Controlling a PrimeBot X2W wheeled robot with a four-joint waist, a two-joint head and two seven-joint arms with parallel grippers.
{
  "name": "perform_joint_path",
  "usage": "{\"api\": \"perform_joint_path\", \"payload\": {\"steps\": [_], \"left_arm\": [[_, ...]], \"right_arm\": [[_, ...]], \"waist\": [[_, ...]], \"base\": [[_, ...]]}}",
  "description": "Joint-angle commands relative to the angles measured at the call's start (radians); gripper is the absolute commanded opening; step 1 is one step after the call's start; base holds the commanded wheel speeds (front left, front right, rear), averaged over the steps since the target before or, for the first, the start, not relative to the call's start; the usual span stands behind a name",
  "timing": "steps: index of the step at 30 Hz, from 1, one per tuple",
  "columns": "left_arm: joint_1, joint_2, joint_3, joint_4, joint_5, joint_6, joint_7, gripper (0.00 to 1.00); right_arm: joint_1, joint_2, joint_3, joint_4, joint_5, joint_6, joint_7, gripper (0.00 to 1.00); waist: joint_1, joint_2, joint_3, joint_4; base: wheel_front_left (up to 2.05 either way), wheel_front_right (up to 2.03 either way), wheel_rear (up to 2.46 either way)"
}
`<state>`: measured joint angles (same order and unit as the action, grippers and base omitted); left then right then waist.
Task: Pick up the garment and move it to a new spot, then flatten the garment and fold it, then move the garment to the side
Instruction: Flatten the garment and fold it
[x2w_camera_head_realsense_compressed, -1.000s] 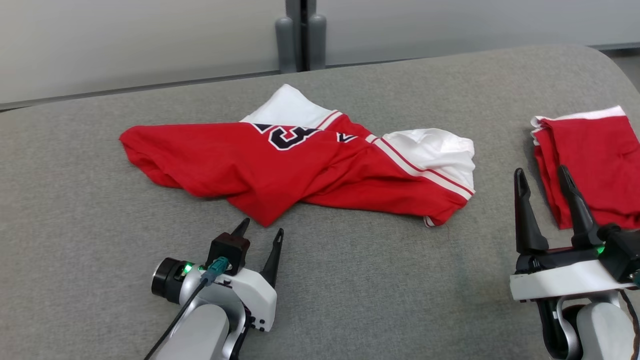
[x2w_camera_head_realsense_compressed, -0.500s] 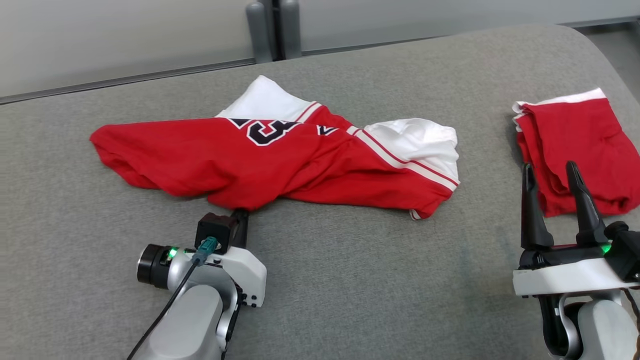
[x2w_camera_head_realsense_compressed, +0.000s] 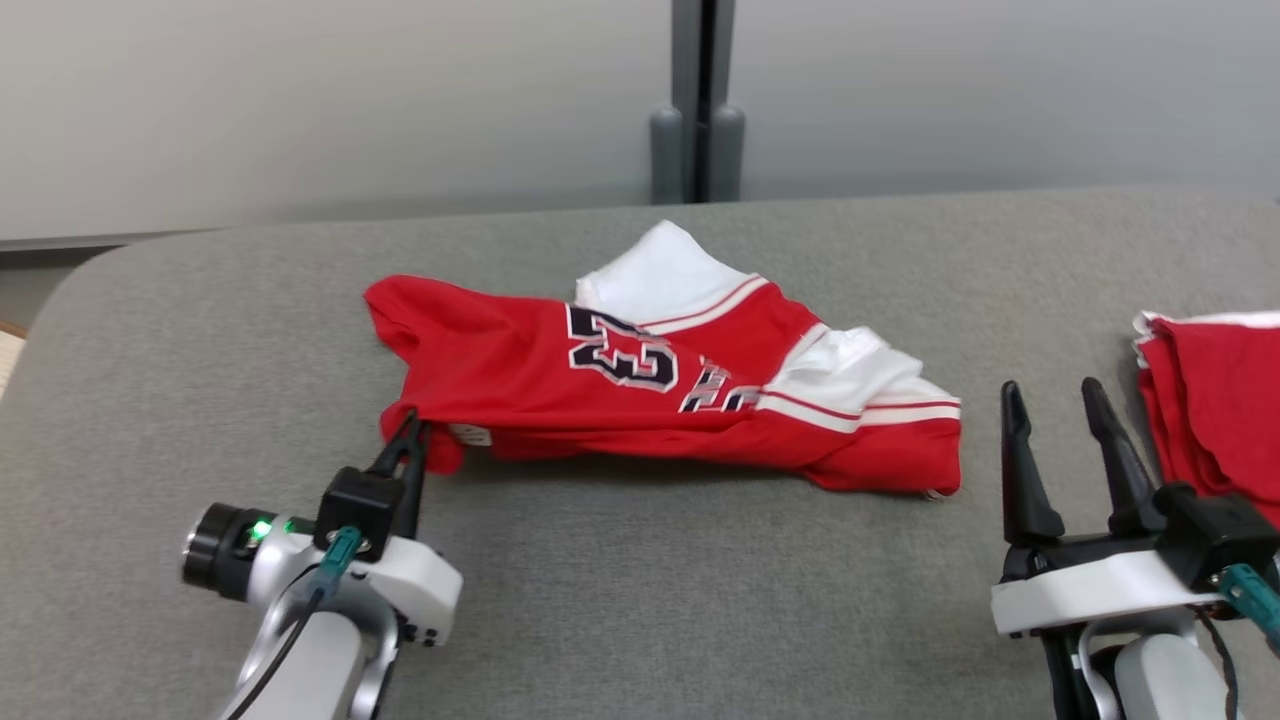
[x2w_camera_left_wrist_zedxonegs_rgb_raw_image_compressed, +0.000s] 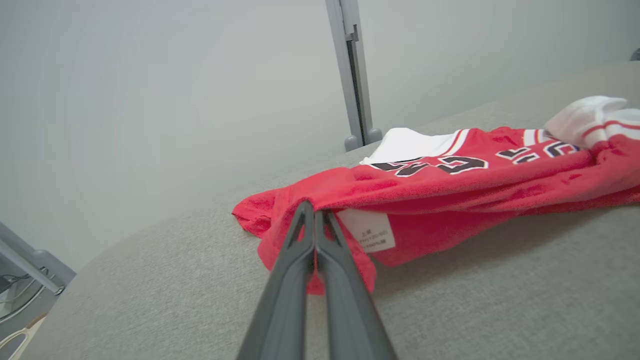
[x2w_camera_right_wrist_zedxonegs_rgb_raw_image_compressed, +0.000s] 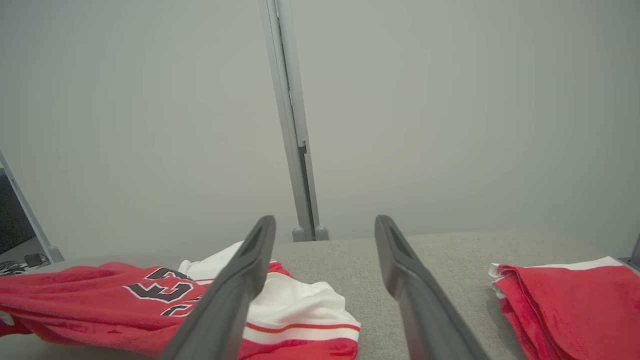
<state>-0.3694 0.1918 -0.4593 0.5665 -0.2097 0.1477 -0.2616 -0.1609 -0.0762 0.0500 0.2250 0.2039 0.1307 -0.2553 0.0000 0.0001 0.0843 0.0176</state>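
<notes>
The garment (x2w_camera_head_realsense_compressed: 620, 385) is a red jersey with white sleeves and a dark number, lying crumpled across the middle of the grey surface (x2w_camera_head_realsense_compressed: 640, 600). My left gripper (x2w_camera_head_realsense_compressed: 408, 428) is shut on its near left hem, beside a white label (x2w_camera_left_wrist_zedxonegs_rgb_raw_image_compressed: 372, 231); that corner is lifted off the surface. The pinched red cloth (x2w_camera_left_wrist_zedxonegs_rgb_raw_image_compressed: 450, 190) also shows in the left wrist view, where the left gripper (x2w_camera_left_wrist_zedxonegs_rgb_raw_image_compressed: 314, 209) has its fingers pressed together. My right gripper (x2w_camera_head_realsense_compressed: 1052, 392) stands open to the right of the garment (x2w_camera_right_wrist_zedxonegs_rgb_raw_image_compressed: 150, 295), nothing between its fingers (x2w_camera_right_wrist_zedxonegs_rgb_raw_image_compressed: 250, 260).
A second red cloth (x2w_camera_head_realsense_compressed: 1220, 400), folded with a white edge, lies at the right side of the surface and appears again (x2w_camera_right_wrist_zedxonegs_rgb_raw_image_compressed: 570, 300) in the right wrist view. A grey post (x2w_camera_head_realsense_compressed: 698, 100) stands behind the far edge against a pale wall. The surface's left end rounds off.
My left gripper went from open in front of the garment to shut on its hem and has lifted it. The camera has shifted. The right gripper has stayed open.
</notes>
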Motion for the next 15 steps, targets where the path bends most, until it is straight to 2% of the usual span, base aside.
{"api": "perform_joint_path", "payload": {"steps": [1,4,7,11,13,14,15], "left_arm": [[0.028,0.04,0.003,-0.035,0.019,0.013,-0.004,0.0],[0.062,0.103,-0.026,-0.098,0.06,0.012,0.029,0.0],[0.11,0.155,-0.066,-0.162,0.081,-0.019,0.107,0.0],[0.167,0.202,-0.093,-0.216,0.056,-0.074,0.21,0.0],[0.176,0.216,-0.102,-0.224,0.042,-0.099,0.267,0.0],[0.156,0.231,-0.106,-0.213,0.029,-0.123,0.322,0.0],[0.14,0.233,-0.105,-0.2,0.028,-0.128,0.333,0.0]], "right_arm": [[0.015,0.006,0.01,0.017,-0.002,0.0,-0.006,1.0],[0.019,0.011,0.019,0.038,0.005,0.0,-0.009,1.0],[0.024,0.016,0.026,0.052,0.01,0.0,-0.01,1.0],[0.02,0.019,0.038,0.07,0.012,0.0,-0.012,1.0],[0.008,0.021,0.049,0.074,0.009,0.0,-0.012,1.0],[-0.013,0.02,0.063,0.075,0.0,0.0,-0.012,1.0],[-0.02,0.019,0.066,0.076,-0.004,0.0,-0.012,1.0]], "waist": [[0.0,-0.0001,-0.055,0.051],[0.0,-0.0001,-0.075,0.068],[0.0,-0.0001,-0.085,0.077],[0.0,-0.0001,-0.086,0.075],[0.0,-0.0001,-0.082,0.065],[0.0,-0.0001,-0.065,0.037],[0.0,-0.0001,-0.058,0.026]], "base": [[0.0,0.0,0.0],[0.0,0.0,0.0],[0.0,0.0,0.0],[0.0,0.0,0.0],[0.0,0.0,0.0],[0.0,0.0,0.0],[0.0,0.0,0.0]]}}
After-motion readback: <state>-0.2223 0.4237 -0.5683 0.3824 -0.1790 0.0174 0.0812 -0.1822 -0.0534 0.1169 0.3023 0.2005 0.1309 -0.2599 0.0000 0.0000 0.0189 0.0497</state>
